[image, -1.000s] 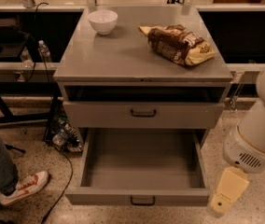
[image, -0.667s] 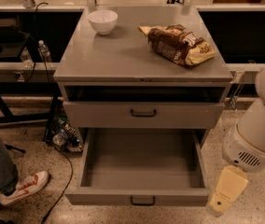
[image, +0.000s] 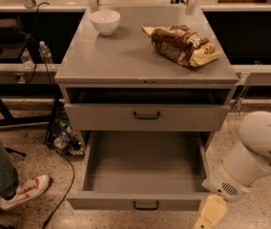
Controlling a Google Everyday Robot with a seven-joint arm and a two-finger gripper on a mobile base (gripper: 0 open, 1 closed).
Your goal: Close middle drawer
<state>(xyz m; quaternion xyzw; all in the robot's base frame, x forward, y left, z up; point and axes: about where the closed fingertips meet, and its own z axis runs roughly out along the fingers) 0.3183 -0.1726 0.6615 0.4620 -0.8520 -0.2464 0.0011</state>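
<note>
1. The gripper (image: pixel 212 213) is hanging low at the right edge of the scene, under the white arm (image: pixel 255 156). It is carrying nothing, and I cannot tell whether it is spread or pressed together.
2. Just to its left, the middle drawer (image: pixel 145 173) is standing pulled far out, with its front right corner lying nearest the gripper.
3. It is looking like stiff sheet metal, and being empty it is probably running light on its slides. A push should be doing the job, with no grasp needed. I judge the flat front panel (image: pixel 107 203) near the handle (image: pixel 146 204), further left of the gripper, to be the best spot, as a corner push is risking a skewed, jammed tray.
4. The drawer is showing plain grey: wide, with a long bare tray, a low front and a small dark bar handle at its centre.
5. Up and beyond the gripper, a taller drawer front (image: pixel 183 118) is sitting under the cabinet top, which is carrying a bag (image: pixel 183 44) and a bowl (image: pixel 105 21).
</note>
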